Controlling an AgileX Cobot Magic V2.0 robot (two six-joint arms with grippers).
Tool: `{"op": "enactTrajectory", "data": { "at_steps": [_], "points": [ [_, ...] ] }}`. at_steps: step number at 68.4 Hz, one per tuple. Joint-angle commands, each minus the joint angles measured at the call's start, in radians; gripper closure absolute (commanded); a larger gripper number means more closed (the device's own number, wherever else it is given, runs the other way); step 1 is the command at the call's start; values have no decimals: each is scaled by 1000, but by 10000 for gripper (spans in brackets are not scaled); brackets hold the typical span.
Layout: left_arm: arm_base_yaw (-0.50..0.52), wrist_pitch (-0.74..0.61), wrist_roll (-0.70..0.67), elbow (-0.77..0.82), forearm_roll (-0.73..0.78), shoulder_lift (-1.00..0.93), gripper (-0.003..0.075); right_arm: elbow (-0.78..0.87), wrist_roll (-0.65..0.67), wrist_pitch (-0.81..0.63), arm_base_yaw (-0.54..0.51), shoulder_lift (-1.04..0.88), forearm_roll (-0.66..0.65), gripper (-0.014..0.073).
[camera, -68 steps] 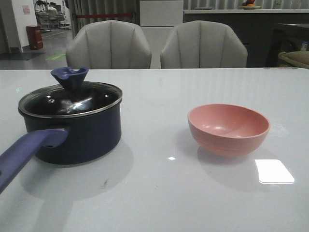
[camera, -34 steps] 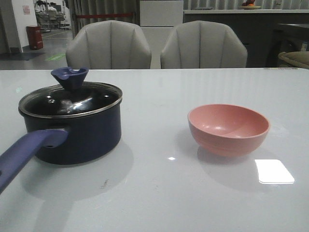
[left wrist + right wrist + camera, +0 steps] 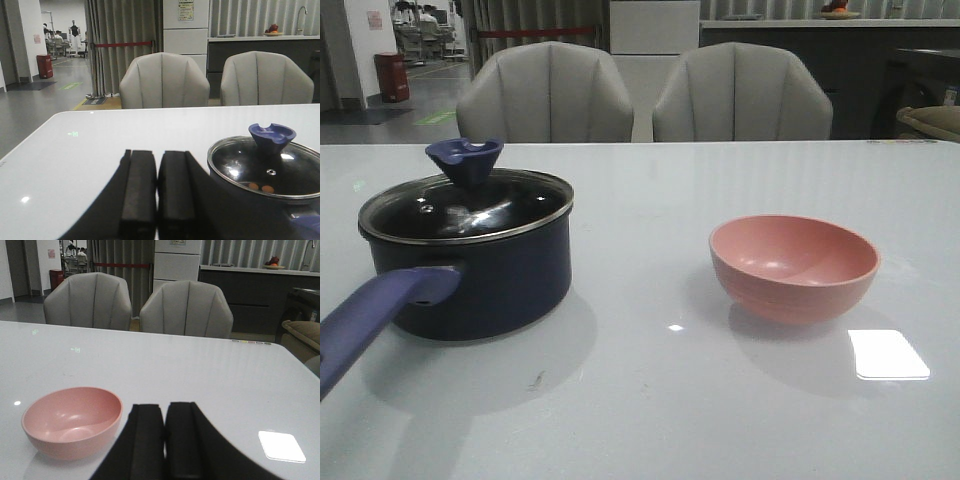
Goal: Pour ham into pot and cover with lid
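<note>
The left gripper [image 3: 157,192] sits low over the table [image 3: 650,400], fingers pressed together on nothing, just beside the pot [image 3: 480,275]. The lid [image 3: 267,167] covers it; ham [image 3: 261,188] shows through the glass. The right gripper [image 3: 165,440], likewise closed and empty, sits beside the bowl [image 3: 72,421].

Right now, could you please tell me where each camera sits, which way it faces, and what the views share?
Front view: faces forward over the table at the lidded pot and pink bowl; no arm shows.
Left wrist view: low behind the shut left gripper, facing the lid; ham shows through the glass.
Right wrist view: behind the shut right gripper, beside the empty bowl.
Shared: front and left wrist show the lid; front and right wrist, the bowl.
</note>
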Motion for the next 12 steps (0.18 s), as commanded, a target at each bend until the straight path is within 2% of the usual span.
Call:
{"op": "enactTrajectory", "data": {
  "at_steps": [1,12],
  "points": [
    [1,-77,-7,22,0,-15,600,-5,-5,-85,2,-20,-15,427],
    [1,-77,-7,22,0,-15,600,-5,-5,-85,2,-20,-15,427]
  ]
}}
